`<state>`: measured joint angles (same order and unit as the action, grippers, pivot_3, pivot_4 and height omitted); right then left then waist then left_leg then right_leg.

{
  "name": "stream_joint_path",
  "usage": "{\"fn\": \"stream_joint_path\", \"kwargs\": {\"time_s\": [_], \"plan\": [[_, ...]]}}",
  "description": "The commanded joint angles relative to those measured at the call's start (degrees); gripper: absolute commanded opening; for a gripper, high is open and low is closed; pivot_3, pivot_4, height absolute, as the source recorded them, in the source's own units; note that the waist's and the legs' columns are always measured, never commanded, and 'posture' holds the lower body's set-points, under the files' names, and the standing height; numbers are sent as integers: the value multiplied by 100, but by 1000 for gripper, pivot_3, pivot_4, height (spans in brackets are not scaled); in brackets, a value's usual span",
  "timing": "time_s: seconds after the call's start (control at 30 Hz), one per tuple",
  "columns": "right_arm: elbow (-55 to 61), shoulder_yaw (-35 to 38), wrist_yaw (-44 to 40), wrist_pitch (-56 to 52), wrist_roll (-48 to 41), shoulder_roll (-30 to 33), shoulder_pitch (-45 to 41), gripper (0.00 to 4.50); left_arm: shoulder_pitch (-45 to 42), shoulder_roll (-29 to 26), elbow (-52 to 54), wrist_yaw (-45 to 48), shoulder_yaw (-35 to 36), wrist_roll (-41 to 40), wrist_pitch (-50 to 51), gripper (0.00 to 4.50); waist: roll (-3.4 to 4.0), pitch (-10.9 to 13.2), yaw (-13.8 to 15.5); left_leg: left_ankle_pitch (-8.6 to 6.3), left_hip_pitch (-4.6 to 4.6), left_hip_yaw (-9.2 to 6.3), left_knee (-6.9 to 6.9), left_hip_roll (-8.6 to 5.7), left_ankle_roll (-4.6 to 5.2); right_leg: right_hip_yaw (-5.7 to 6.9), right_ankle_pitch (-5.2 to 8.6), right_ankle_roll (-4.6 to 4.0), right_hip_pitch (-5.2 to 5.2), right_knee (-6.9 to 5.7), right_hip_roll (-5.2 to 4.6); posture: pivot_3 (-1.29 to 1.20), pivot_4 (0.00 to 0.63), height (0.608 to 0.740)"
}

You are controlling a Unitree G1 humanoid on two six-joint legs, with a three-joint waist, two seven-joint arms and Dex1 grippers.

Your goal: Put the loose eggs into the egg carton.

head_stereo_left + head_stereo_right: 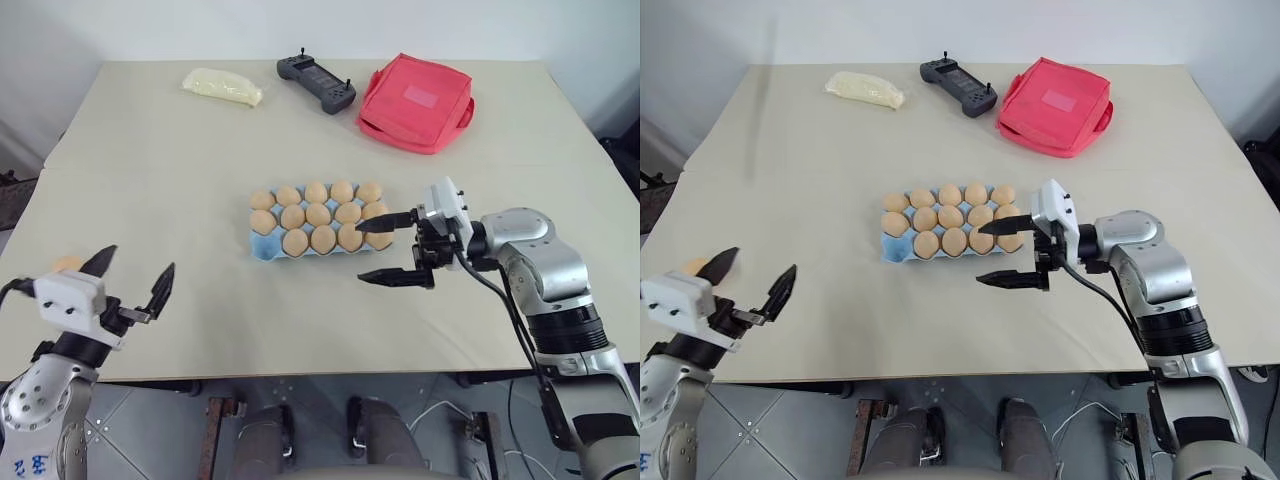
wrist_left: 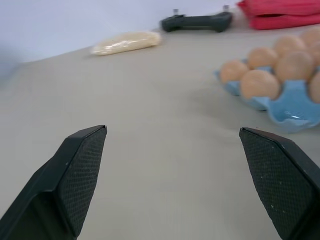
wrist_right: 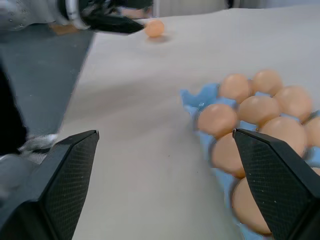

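At the near left corner of the desk (image 1: 180,150), the left gripper (image 1: 133,277) is seen with its fingers spread wide, and nothing is held between them. One loose egg (image 3: 154,27) lies on the desk just behind this gripper, close to the left edge. Toward the near right, the right gripper (image 1: 388,248) is held just beside the right end of the egg carton (image 1: 268,246), pointing to the left, its fingers wide apart and empty. The light blue carton is placed near the middle of the desk; fourteen eggs (image 1: 318,214) are counted in it, and the near left cup is seen empty. Along the far edge a pale yellow packet (image 1: 222,86), a black controller (image 1: 315,82) and a red fabric pouch (image 1: 416,102) are laid, from left to right.
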<state>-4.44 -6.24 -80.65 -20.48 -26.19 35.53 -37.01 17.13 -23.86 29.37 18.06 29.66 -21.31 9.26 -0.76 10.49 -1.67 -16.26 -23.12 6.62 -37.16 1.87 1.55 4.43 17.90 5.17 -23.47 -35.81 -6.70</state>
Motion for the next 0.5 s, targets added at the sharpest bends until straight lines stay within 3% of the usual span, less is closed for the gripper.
{"fn": "stream_joint_path", "kwargs": {"time_s": [0.03, 0.27, 0.5], "plan": [[-201, 140, -460, 264, -66, 228, -12, 4484, 251, 253, 547, -543, 438, 98, 177, 4500, 0, 0, 0, 0, 0, 0, 0, -1, 0, -1, 0, 0, 0, 0, -1, 0, 150, 740], [-714, 25, -503, 637, 134, 49, -298, 4484, 51, 534, 932, -1605, 658, 203, 1312, 4500, 0, 0, 4, 2, 2, 0, -1, 0, -1, -1, -3, -6, -1, 0, -2, 0, 150, 740], [-625, -98, -354, 677, 273, -279, -330, 4484, -1143, 275, 219, -2401, 729, 412, 2414, 4500, -1, 0, 24, 15, 1, 0, -4, -1, -6, 3, -8, -10, -1, -10, -1, 0, 150, 740]]}}
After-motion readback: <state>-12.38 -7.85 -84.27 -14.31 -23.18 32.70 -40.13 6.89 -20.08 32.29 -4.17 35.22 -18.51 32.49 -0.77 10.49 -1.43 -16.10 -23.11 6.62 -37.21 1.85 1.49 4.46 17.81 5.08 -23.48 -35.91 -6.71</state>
